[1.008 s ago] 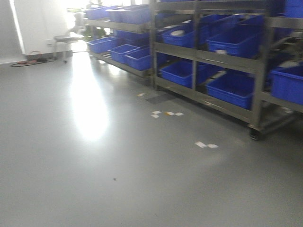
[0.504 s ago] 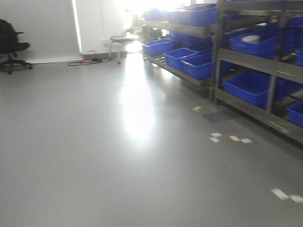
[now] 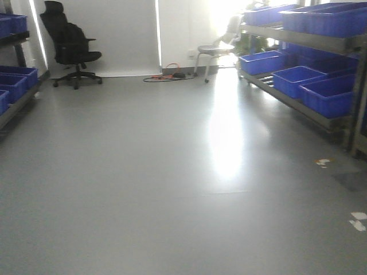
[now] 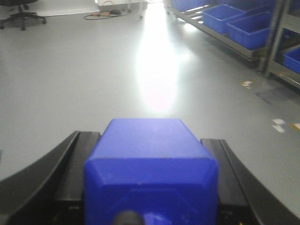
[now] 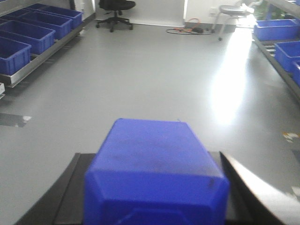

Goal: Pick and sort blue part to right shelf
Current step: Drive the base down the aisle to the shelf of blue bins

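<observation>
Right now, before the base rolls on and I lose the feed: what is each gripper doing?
Left gripper: shut on the blue part.
Right gripper: shut on the other blue block.

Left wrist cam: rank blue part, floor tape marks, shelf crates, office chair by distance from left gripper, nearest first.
1. blue part, held in the left gripper fingers.
2. floor tape marks, on the floor to the right.
3. shelf crates, upper right.
4. office chair, far back left.
</observation>
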Tool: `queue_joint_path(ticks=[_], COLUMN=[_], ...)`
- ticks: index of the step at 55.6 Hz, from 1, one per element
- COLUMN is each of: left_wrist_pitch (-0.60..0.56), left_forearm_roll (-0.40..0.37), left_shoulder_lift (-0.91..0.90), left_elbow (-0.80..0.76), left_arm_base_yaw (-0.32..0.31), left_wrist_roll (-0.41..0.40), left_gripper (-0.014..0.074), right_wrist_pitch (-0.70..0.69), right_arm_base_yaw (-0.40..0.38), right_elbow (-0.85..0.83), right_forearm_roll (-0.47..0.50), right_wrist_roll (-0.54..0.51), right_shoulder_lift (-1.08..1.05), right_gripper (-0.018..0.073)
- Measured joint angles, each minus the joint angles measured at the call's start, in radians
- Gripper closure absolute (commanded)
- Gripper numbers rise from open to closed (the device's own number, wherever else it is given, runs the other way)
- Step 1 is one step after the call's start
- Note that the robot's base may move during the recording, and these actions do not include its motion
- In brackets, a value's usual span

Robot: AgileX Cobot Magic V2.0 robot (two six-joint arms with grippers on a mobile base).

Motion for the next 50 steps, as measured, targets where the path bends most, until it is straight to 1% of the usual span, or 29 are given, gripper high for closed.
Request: queue_joint_path(ticks=[50], left_wrist_pitch=[0.0], left_forearm_roll=[0.0], left_shoulder_lift=[0.0], left_elbow=[0.0], left_arm_base_yaw=[0.0], left_wrist_roll=[0.0], left_gripper=[0.0354], right_wrist_pitch=[0.0], right_arm_base_yaw=[0.0], right_elbow=[0.0], right_forearm_roll=[0.0], right_wrist_roll=[0.0], right_shoulder_lift=[0.0], right_gripper=[0.0333])
